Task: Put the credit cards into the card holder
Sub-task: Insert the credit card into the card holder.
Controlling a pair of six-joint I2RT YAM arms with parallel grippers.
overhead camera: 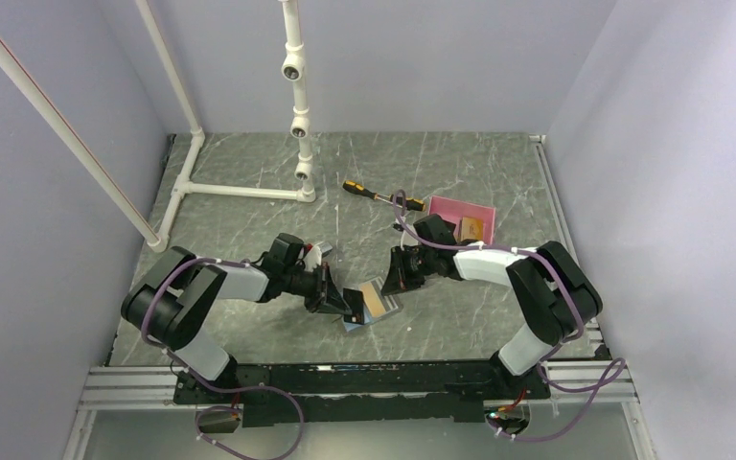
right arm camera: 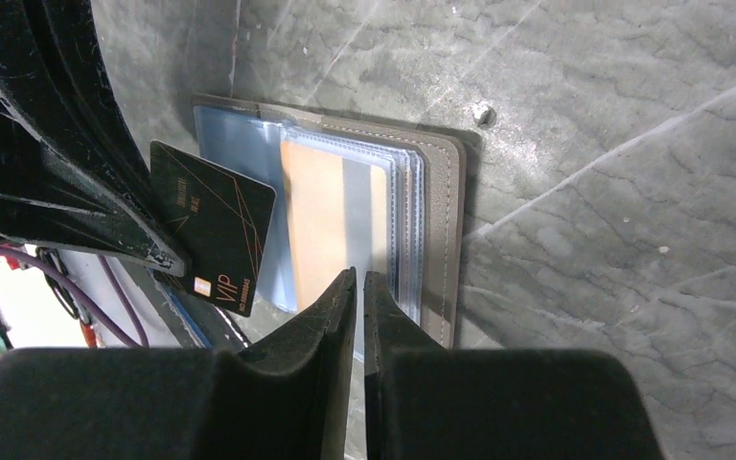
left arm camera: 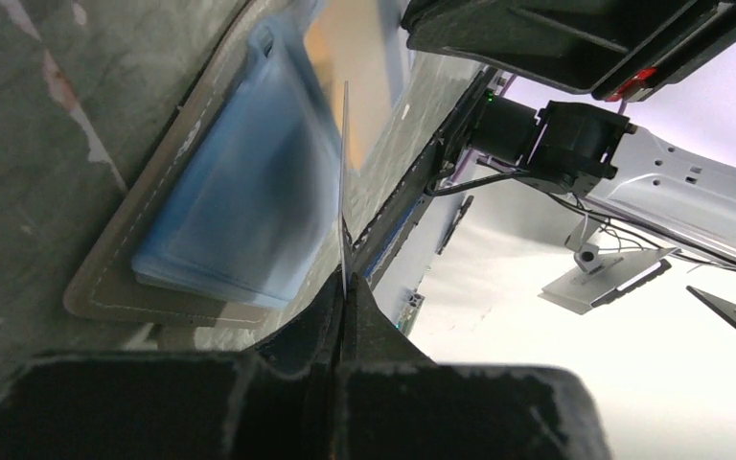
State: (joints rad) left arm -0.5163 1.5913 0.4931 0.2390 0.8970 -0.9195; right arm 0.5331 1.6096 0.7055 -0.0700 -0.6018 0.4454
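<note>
Entered from left to right, as we find them:

1. White plastic pipe frame (overhead camera: 240, 191), on the far left of the grey marbled table (overhead camera: 498, 316). No part in the task.

2. Left gripper (left arm camera: 343, 287). We record its jaws fully closed on a thin black rectangular credit card with fine gold lines (right arm camera: 216, 225), pinched by one end. The card stands tilted over the left, light-blue leaf of item 3. From the left wrist it shows only as an edge.

3. Small flat grey folding card holder (right arm camera: 441, 192), open on the table between the two grippers, with clear sleeves stacked on its right leaf. A tan-orange card (right arm camera: 316, 230) already sits in one sleeve.

4. Right gripper (right arm camera: 359, 283), jaws drawn nearly together with only a slit between them, tips over the near edge of the sleeves. We cannot tell whether they nip a sleeve.

5. Yellow-and-black screwdriver (overhead camera: 369, 193), far side. Unused.

6. Pink rectangular tray (overhead camera: 446, 206), far right, with more tan cards (overhead camera: 471, 228) in it, well apart from the holder.

Relation noted: the black card lies just left of the sleeve stack, its long axis roughly parallel to the seated tan card's. We judge that the left arm, as bearer, must carry it rightward into a sleeve, while the right steadies the holder
</note>
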